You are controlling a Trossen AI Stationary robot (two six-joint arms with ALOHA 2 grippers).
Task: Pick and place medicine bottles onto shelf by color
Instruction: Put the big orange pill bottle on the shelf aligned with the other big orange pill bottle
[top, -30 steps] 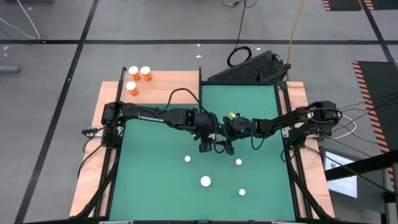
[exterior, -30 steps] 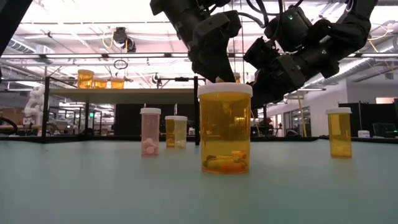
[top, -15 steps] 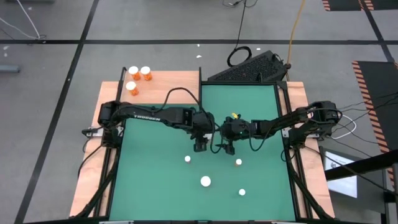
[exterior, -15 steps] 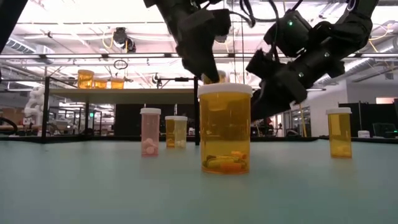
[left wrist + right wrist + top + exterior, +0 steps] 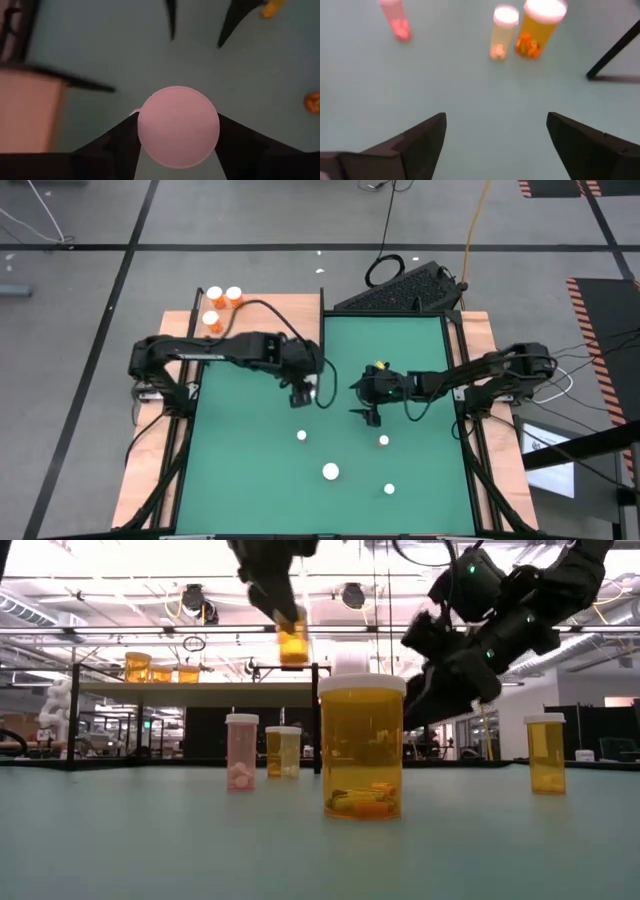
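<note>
left gripper (image 5: 303,392) is clamped on a small orange bottle (image 5: 293,643), up off the mat just short of the shelf (image 5: 270,315). right gripper (image 5: 374,416) hangs spread wide beside it. the left wrist view shows the cap (image 5: 178,126) wedged between fingers.

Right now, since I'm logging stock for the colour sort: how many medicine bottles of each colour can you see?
Orange medicine bottles: at least 7. There are 3 on the shelf, 1 in the left gripper jaws, and at least 3 on the green mat.
Pink medicine bottle: 1
Pale yellow medicine bottle: 1
Total: 10, including one on the mat whose colour I can't make out
</note>
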